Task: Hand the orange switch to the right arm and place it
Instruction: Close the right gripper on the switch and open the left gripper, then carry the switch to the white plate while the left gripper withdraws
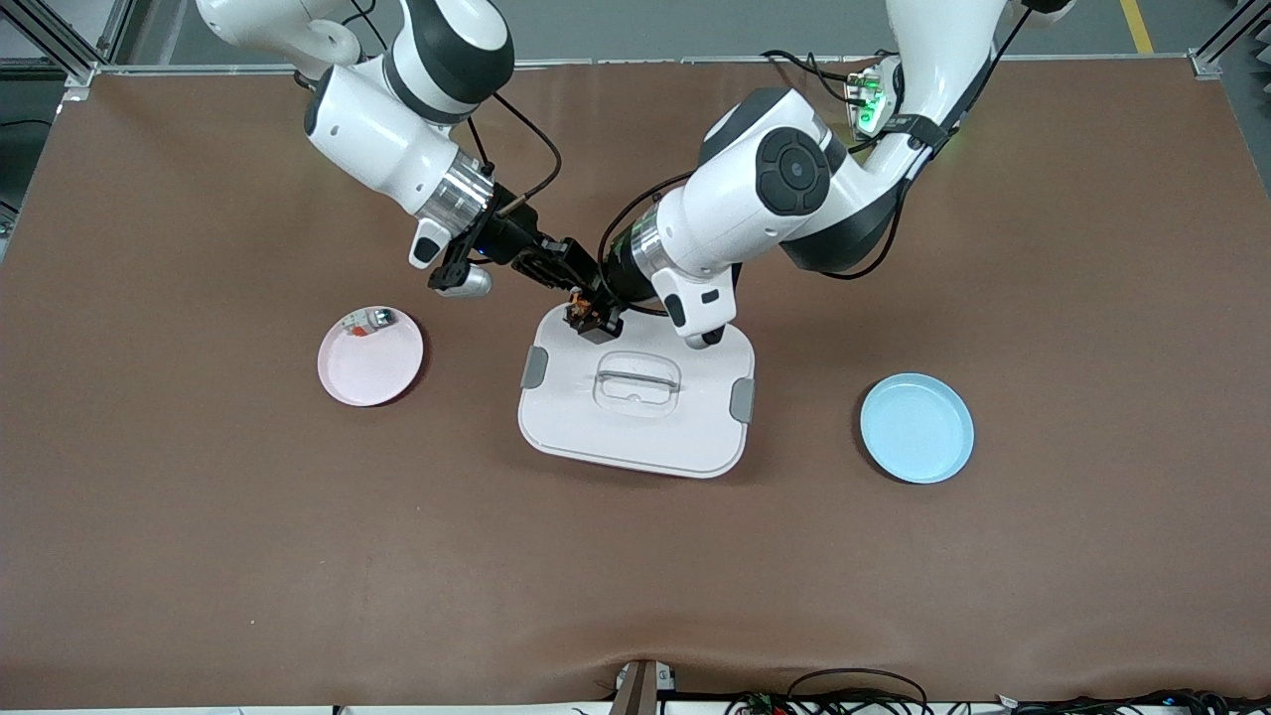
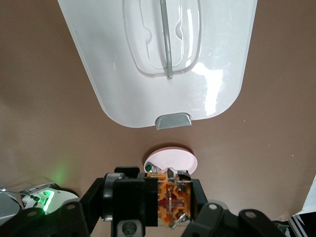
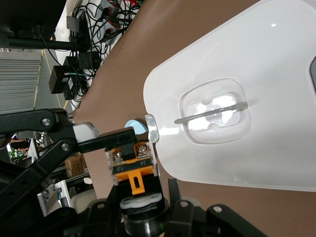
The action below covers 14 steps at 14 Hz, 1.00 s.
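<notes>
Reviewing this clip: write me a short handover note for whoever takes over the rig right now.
Left gripper: shut on the orange switch, up over the edge of the white lid nearest the arms' bases.
Right gripper: shut on the same switch; both grip it.
Pink plate, toward the right arm's end, holds a small silvery part. Blue plate is toward the left arm's end.
Done: right gripper has hold.
Left: left gripper lets go, right arm places the switch.

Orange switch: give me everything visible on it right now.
The orange switch is a tiny boxy part: clear body, orange-brown face with metal contacts and an orange tab, plastic by the look. It is up in the air over the edge of the white lid nearest the robots' bases. Both grippers are shut on it: the left gripper and the right gripper meet at it mid-handover, each one's fingers clamping it. It touches nothing else.
</notes>
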Motion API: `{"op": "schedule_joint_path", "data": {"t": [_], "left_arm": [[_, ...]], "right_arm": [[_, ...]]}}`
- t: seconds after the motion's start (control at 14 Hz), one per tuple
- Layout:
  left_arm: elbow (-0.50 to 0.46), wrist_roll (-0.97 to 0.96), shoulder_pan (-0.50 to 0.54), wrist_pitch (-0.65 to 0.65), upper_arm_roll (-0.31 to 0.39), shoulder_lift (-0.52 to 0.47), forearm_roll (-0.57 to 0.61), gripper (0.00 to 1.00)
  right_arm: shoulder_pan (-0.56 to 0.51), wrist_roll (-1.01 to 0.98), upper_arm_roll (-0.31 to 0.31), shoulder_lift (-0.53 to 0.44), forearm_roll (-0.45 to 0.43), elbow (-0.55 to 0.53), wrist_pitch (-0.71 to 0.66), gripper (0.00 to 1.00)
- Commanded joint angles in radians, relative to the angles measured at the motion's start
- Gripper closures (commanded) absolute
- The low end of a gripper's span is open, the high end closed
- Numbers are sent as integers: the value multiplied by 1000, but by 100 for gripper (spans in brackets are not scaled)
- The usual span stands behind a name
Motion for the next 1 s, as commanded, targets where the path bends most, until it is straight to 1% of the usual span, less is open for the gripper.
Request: {"op": "schedule_joint_path", "data": {"t": [0.0,0.28,0.43,0.57,0.71,0.78,0.85,0.93], "left_arm": [[25,-7,-7,2,5,6,1,0],[25,-7,-2,2,8,3,1,0],[25,-5,-4,-7,34,-9,1,0],[25,7,4,-10,51,-33,1,0],[25,24,6,-22,78,-53,2,0],[25,51,6,-28,95,-72,7,0],[23,82,6,-28,101,-89,36,0],[23,96,7,-33,100,-102,78,0]], "right_arm": [[17,53,-11,23,17,37,7,100],[17,51,-11,30,15,37,7,100],[15,39,-12,30,3,37,5,100],[3,-16,-12,32,-14,37,-8,100],[0,-114,-15,36,-32,31,-11,100],[-1,-152,-18,38,-58,29,-24,100],[-6,-162,-21,38,-100,29,-43,100],[-23,-168,-21,38,-159,27,-63,100]]}}
